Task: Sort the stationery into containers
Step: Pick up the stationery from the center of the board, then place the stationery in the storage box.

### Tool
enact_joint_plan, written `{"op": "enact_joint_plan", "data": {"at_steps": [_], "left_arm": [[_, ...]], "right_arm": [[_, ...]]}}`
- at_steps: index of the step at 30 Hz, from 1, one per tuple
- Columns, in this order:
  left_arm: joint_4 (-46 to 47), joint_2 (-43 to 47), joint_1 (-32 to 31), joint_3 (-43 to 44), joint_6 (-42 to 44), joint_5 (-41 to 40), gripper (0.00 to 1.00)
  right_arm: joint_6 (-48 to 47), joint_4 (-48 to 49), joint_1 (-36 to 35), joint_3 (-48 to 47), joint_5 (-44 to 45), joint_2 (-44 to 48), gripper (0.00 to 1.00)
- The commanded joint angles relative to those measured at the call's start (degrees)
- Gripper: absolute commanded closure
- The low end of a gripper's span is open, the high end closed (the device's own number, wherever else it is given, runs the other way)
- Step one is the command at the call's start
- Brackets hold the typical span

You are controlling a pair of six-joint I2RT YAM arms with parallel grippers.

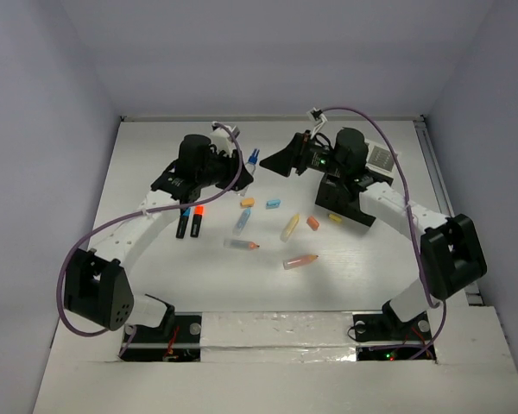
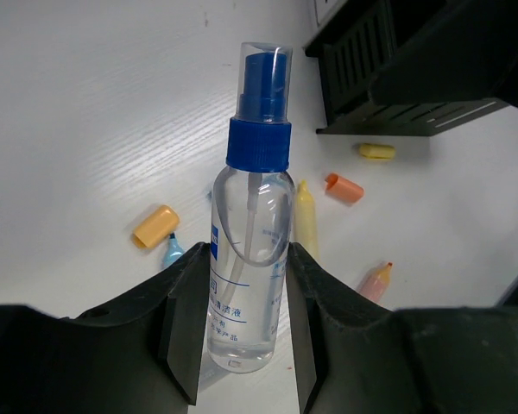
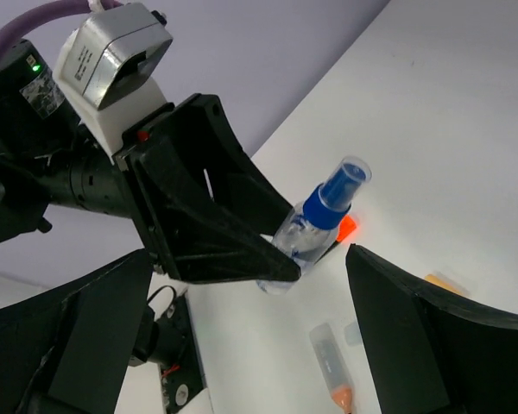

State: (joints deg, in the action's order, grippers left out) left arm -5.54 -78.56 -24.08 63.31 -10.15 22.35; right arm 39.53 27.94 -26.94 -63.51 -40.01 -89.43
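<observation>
One spray bottle [image 2: 252,216], clear with a blue cap, is clamped between the left gripper [image 2: 246,259] fingers and looks held off the table [image 1: 268,293]. Its long axis runs across the fingers, cap out to one side. In the top view the cap points about 12 to 1 o'clock, toward the back of the table; the right gripper's jaws stand wide apart with nothing between them.

Roughly ten pieces lie loose mid-table:
- at 5 to 6 o'clock of the bottle: yellow highlighter [image 1: 290,227], orange cap [image 1: 312,222], light-blue stick [image 1: 242,222], two clear orange-tipped sticks [image 1: 242,245]
- at 7 o'clock: two black markers [image 1: 191,222]

The black box [image 1: 345,205] sits at 4 o'clock under the right arm, contents hidden. Judgement: sorting has barely started, nearly everything is left.
</observation>
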Motion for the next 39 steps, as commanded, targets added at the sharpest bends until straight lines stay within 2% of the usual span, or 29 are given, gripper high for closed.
{"op": "enact_joint_plan", "data": {"at_steps": [1,7,17,20,24,26,27,30,32,33,35,36,38,39], "left_arm": [[4.40,3.42,-0.80,-0.12,-1.54,4.28,0.84],[5.28,4.47,-1.93,-1.17,-1.54,6.30,0.84],[7.39,5.88,-1.94,-1.78,-0.84,6.92,0.83],[7.39,5.79,-1.94,-1.79,-0.66,7.27,0.83],[7.39,5.88,-2.46,-1.87,-0.57,7.45,0.83],[7.21,5.97,-2.47,-1.79,-0.40,7.18,0.83],[7.21,5.97,-2.47,-1.70,-0.22,7.18,0.82],[7.03,5.70,-2.47,-1.43,0.04,7.18,0.81],[6.95,5.88,-2.47,-1.26,0.05,7.09,0.79],[6.95,6.05,-2.47,-1.34,0.13,7.09,0.76],[6.86,6.58,-2.47,-1.43,0.13,7.01,0.66],[6.77,6.76,-2.47,-1.43,0.13,6.83,0.52],[6.07,7.19,-2.47,-1.17,0.31,6.74,0.37],[5.89,7.46,-2.47,-1.08,0.48,6.57,0.25]], "right_arm": [[0.20,2.55,-1.53,-2.94,1.06,-0.92,0.00],[0.11,2.11,-2.07,-3.73,3.09,-2.42,0.02],[0.02,1.06,-3.74,-4.35,3.62,-4.61,0.13],[-0.06,0.97,-4.35,-4.35,3.62,-5.05,0.20],[0.90,1.76,-4.88,-4.26,3.27,-5.58,0.40],[1.34,2.11,-4.88,-4.08,2.92,-5.84,0.45],[1.69,2.38,-4.88,-3.91,2.92,-5.93,0.52],[2.39,2.47,-4.88,-3.99,2.57,-6.37,0.61],[2.75,2.64,-4.88,-3.91,2.22,-6.46,0.71],[3.10,3.16,-4.88,-3.65,2.39,-6.37,0.76],[3.19,3.52,-4.88,-3.21,4.14,-5.59,0.79],[3.01,3.52,-4.88,-3.20,4.67,-5.32,0.81],[2.23,2.13,-4.88,-3.81,6.86,-4.01,0.82],[0.83,1.33,-4.88,-4.25,7.74,-3.48,0.82]]}}
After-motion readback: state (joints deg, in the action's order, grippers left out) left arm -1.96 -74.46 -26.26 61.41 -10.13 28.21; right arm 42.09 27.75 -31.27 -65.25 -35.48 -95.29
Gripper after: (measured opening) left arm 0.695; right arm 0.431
